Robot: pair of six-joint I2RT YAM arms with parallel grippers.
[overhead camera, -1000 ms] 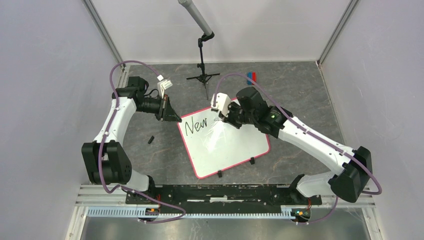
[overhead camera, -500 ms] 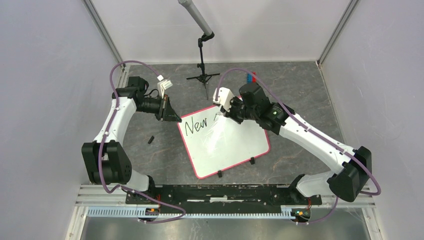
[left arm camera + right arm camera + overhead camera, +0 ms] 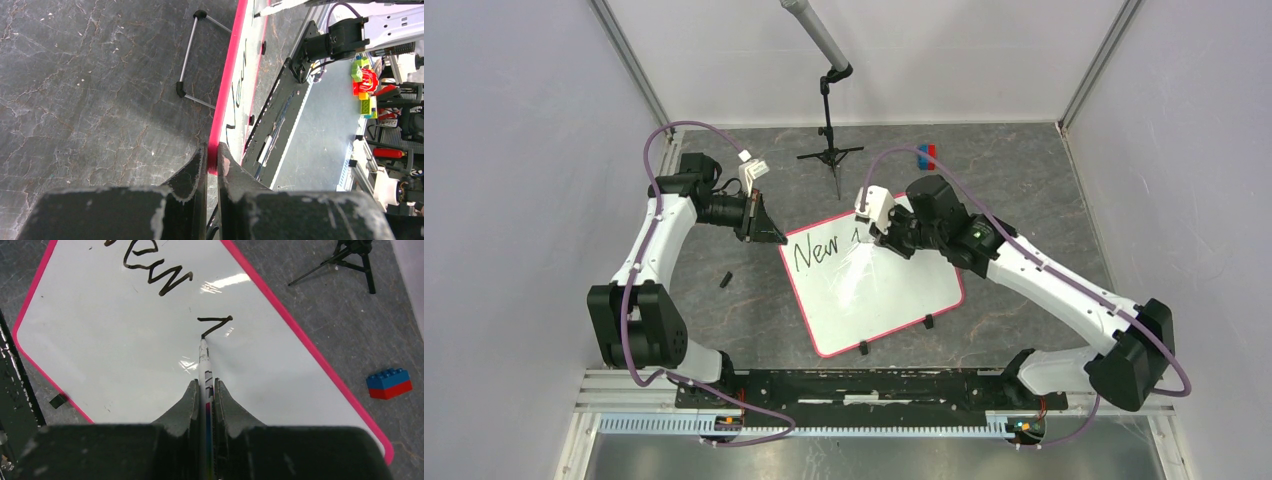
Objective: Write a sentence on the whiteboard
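Observation:
The whiteboard (image 3: 894, 290) lies tilted on the dark floor, white with a pink-red rim. Black marker writing on it reads "New" (image 3: 816, 250), with a fresh short stroke (image 3: 855, 234) to its right, also in the right wrist view (image 3: 215, 326). My right gripper (image 3: 205, 385) is shut on a white marker (image 3: 204, 365) whose tip touches the board at the end of that stroke. It shows in the top view (image 3: 876, 232). My left gripper (image 3: 212, 150) is shut on the board's pink rim (image 3: 227, 85) at the top left corner (image 3: 776, 238).
A small black tripod (image 3: 830, 152) stands behind the board, its legs near the board's far edge. A blue and red brick (image 3: 927, 154) lies at the back right, also in the right wrist view (image 3: 389, 383). A small black piece (image 3: 724, 278) lies left of the board.
My right gripper moved back and then down to the right with the marker, drawing a short new stroke after "New". The left arm has not moved.

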